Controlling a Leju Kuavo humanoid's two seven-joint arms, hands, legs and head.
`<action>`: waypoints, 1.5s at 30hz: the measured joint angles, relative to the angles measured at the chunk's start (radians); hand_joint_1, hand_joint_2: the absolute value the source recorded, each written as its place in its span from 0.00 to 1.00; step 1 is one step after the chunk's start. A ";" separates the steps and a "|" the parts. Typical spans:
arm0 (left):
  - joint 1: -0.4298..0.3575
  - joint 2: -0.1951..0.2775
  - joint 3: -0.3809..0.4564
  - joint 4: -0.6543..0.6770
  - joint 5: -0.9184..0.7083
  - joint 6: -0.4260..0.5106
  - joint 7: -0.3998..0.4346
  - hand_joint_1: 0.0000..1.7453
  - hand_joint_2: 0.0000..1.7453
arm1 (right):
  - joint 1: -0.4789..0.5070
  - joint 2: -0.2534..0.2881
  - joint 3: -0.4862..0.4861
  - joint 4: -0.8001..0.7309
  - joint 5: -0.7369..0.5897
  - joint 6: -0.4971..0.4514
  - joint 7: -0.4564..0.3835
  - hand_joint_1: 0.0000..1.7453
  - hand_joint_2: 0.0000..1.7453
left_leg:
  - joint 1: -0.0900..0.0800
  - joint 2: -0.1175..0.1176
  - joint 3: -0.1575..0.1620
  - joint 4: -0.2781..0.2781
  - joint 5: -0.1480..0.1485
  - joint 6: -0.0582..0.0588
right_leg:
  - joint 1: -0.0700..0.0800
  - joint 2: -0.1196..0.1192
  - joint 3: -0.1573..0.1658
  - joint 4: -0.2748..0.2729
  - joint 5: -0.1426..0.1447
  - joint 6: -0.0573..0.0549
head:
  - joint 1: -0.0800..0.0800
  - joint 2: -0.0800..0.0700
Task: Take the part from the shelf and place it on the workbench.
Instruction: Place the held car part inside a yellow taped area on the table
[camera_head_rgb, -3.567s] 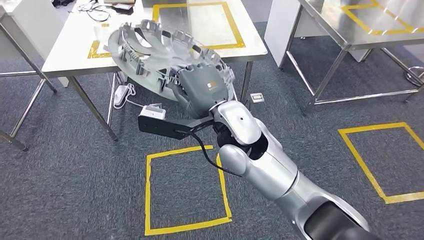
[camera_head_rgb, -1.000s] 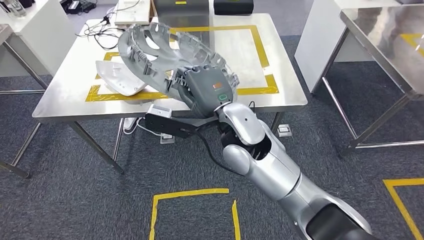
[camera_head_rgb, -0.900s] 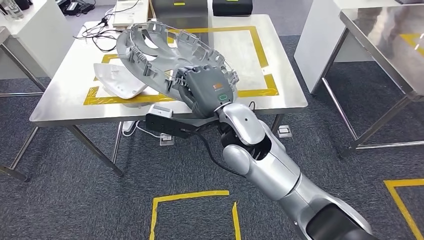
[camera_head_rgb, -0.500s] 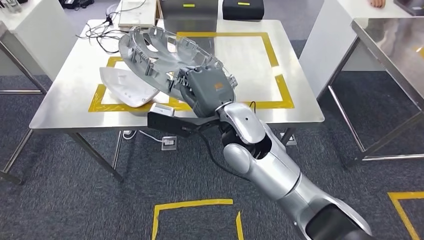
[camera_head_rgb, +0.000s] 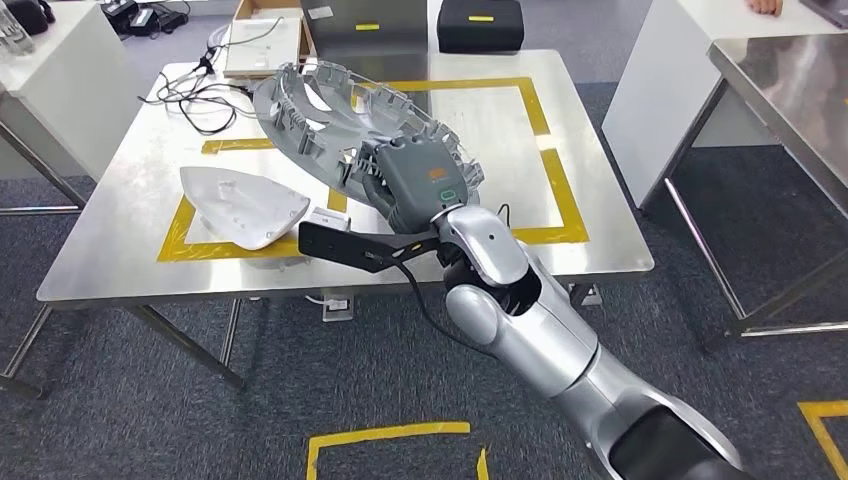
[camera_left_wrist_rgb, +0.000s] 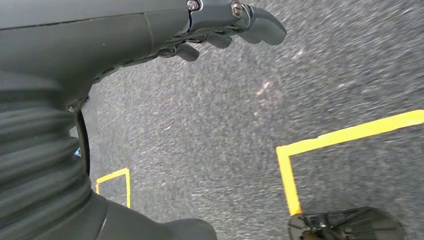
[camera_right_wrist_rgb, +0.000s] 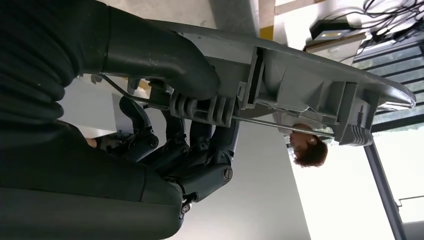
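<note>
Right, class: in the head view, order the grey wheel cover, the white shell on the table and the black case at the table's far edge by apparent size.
1. grey wheel cover, held by the right hand, nearer the camera
2. white shell
3. black case, farthest, so possibly understated

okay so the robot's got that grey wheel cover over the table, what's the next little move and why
Probably lower it and let go. The right hand grips the grey wheel cover by its rim, tilted above the workbench, over the yellow tape outline. The white part lies to one side, so setting it down inside the outline looks clear.
</note>
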 joint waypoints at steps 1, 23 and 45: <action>0.001 0.000 0.000 0.000 0.000 0.000 0.000 0.00 1.00 | 0.000 0.000 0.000 0.001 0.000 0.000 -0.002 1.00 1.00 | 0.001 0.000 -0.041 0.061 -0.021 -0.004 | 0.000 0.001 0.008 0.001 -0.009 -0.002 | -0.001 0.000; 0.009 0.003 0.000 0.003 -0.013 -0.011 -0.013 0.00 1.00 | -0.142 0.066 -0.038 0.531 -0.105 -0.069 -0.092 1.00 1.00 | 0.000 -0.015 -0.042 -0.140 0.146 0.029 | 0.000 0.003 0.090 -0.008 -0.093 0.031 | -0.002 0.000; -0.010 0.004 -0.013 0.003 -0.048 -0.040 -0.012 0.00 1.00 | -0.173 0.115 -0.103 0.982 -0.154 -0.123 -0.240 0.00 0.00 | 0.004 -0.014 -0.032 -0.141 0.152 0.027 | 0.001 0.002 0.094 -0.002 -0.091 0.043 | -0.002 0.000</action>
